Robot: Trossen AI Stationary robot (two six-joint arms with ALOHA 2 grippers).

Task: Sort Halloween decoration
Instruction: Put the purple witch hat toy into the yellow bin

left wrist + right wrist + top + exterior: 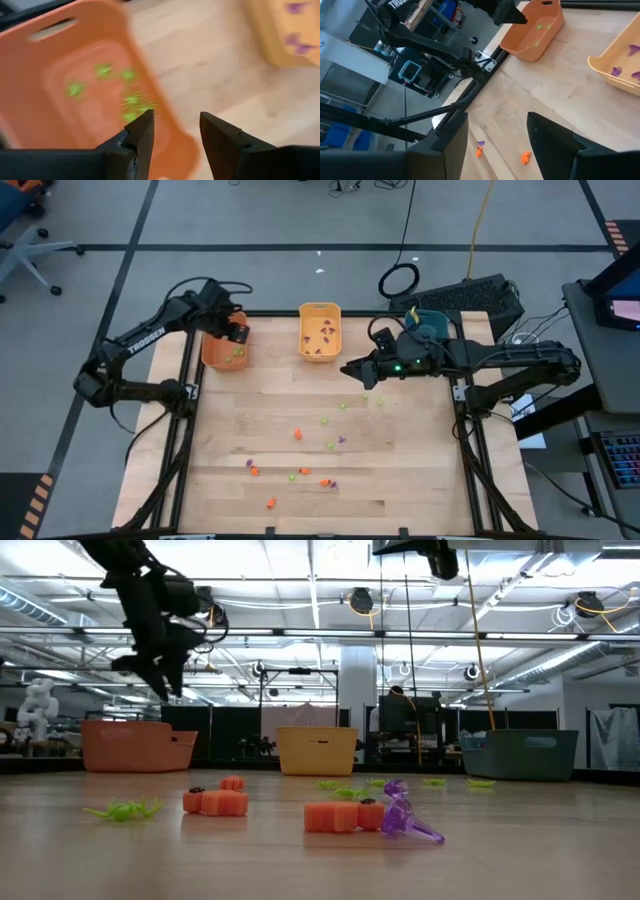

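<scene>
Tiny orange, green and purple Halloween trinkets (305,471) lie scattered on the wooden table's near half. My left gripper (175,120) hangs open above the orange bin (215,356), at its right rim, with nothing between its fingers. Several green trinkets (131,100) lie on that bin's floor. The yellow bin (320,311) holds purple trinkets (322,332). My right gripper (347,370) stands open in the air near the table's far middle, in front of the teal bin (432,320), and it holds nothing.
The three bins stand in a row along the table's far edge. Loose trinkets (215,801) lie between the middle and the near edge. The right arm covers part of the teal bin. Black frame rails (190,430) run along both sides.
</scene>
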